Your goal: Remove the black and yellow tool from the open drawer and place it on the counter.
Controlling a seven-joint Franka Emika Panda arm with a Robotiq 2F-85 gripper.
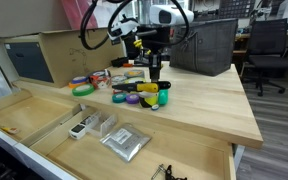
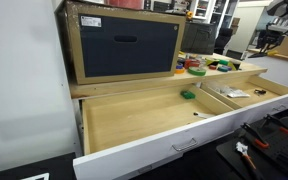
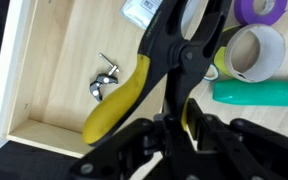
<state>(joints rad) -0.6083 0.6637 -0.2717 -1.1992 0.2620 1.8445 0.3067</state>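
The black and yellow tool [image 3: 119, 100] is a spring clamp with a black head and yellow handles. My gripper [image 3: 169, 122] is shut on one yellow handle and holds the clamp in the air. In the wrist view it hangs over the edge between the open drawer [image 3: 44, 90] and the wooden counter [image 3: 274, 125]. In an exterior view my gripper [image 1: 154, 64] is above the counter [image 1: 209, 100], next to a cluster of tape rolls, and the clamp [image 1: 154, 72] hangs below it. The open drawer [image 1: 44, 118] lies in front of the counter.
Tape rolls [image 3: 256, 52], a purple roll [image 3: 262, 10] and a teal object [image 3: 259, 93] lie on the counter under the clamp. Small metal pieces [image 3: 104, 82] and a plastic bag [image 1: 124, 142] lie in the drawer. A black crate [image 1: 204, 45] and a cardboard box [image 1: 54, 55] stand behind.
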